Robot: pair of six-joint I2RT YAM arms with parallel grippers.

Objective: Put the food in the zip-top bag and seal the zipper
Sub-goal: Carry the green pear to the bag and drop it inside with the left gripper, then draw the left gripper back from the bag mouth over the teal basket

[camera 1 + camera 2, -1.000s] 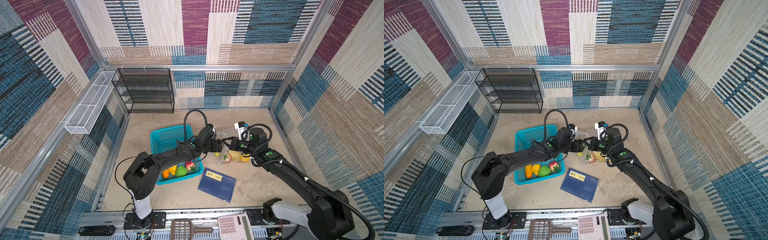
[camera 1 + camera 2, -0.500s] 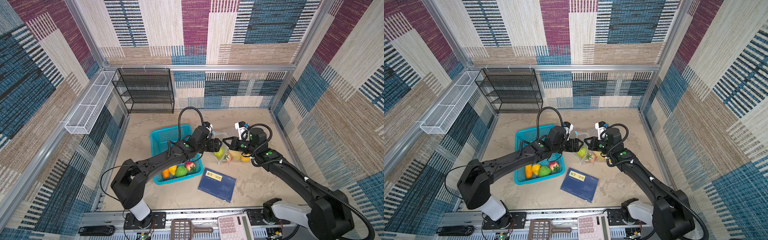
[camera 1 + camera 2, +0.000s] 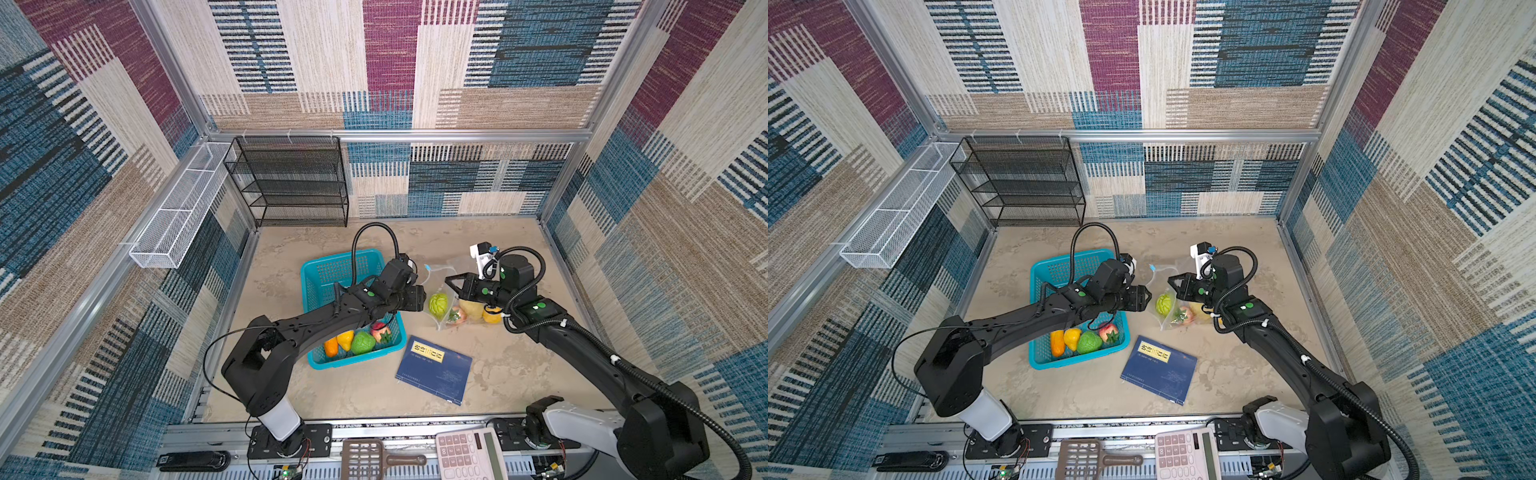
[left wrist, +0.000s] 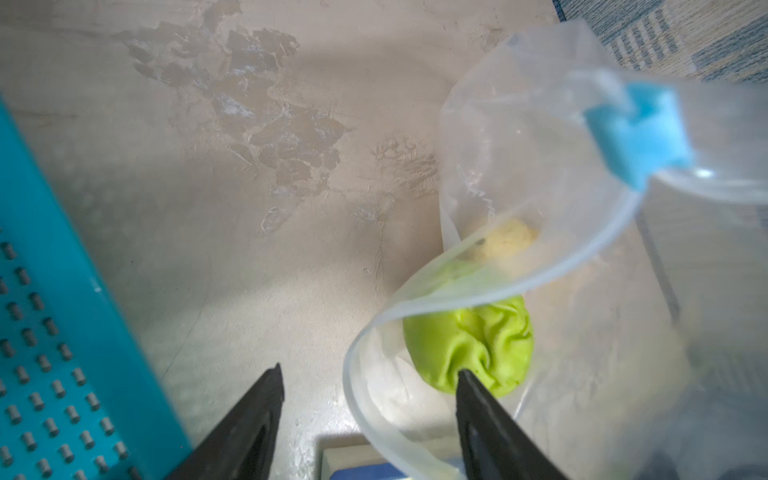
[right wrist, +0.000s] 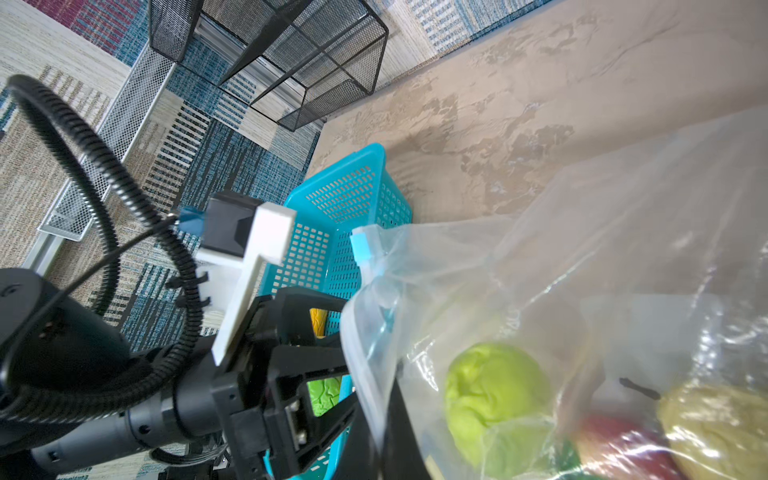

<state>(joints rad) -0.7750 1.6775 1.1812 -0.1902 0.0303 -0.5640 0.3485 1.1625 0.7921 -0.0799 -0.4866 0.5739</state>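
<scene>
Bag loading, mid-run: green toy vegetable (image 4: 478,336) inside zip-top bag (image 5: 623,249).
Left gripper (image 4: 368,380) jaws apart, empty, at the bag mouth; right gripper (image 3: 451,282) clenched on bag's rim; bag beside teal basket (image 3: 328,270).

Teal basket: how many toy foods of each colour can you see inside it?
In the teal basket:
Orange toy food: 1
Yellow toy pepper: 1
Green bumpy toy vegetable: 1
Red strawberry-like toy: 1
Total showing: 4
</scene>
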